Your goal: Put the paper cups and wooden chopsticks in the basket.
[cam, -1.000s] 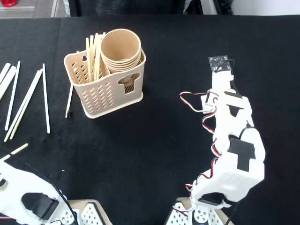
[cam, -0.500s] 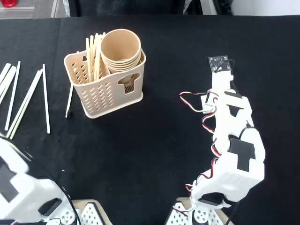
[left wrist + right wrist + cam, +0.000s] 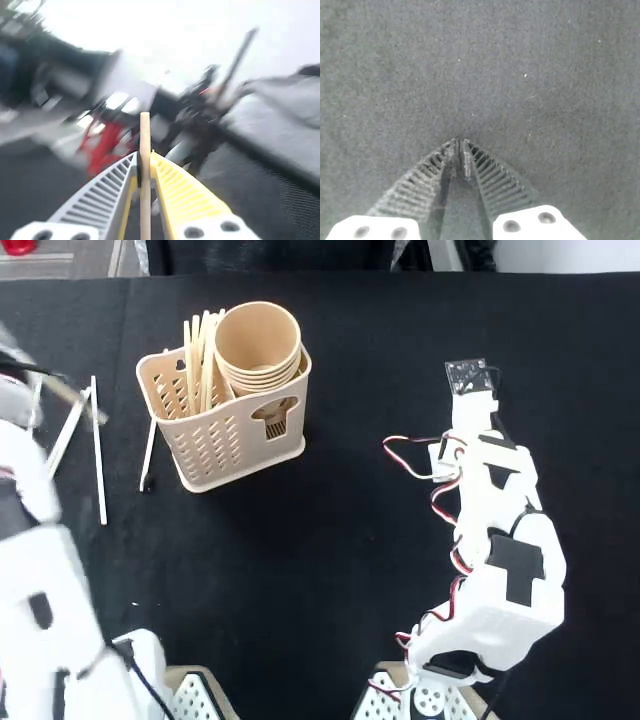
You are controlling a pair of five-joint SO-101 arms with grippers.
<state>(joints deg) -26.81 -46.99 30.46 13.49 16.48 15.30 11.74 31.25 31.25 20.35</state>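
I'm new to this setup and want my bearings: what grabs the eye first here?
The beige basket stands left of centre on the black table, holding stacked paper cups and several chopsticks. The left gripper is shut on one chopstick, and loose chopsticks lie left of the basket.

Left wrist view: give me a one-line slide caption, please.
Left gripper shut on one wooden chopstick, its end sticking out past the fingertips.

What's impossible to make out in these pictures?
High view: the left arm, smeared by blur, covers some loose chopsticks beside the basket.
Left wrist view: the room behind the held chopstick is blurred.
High view: the cups nest too tightly to count.
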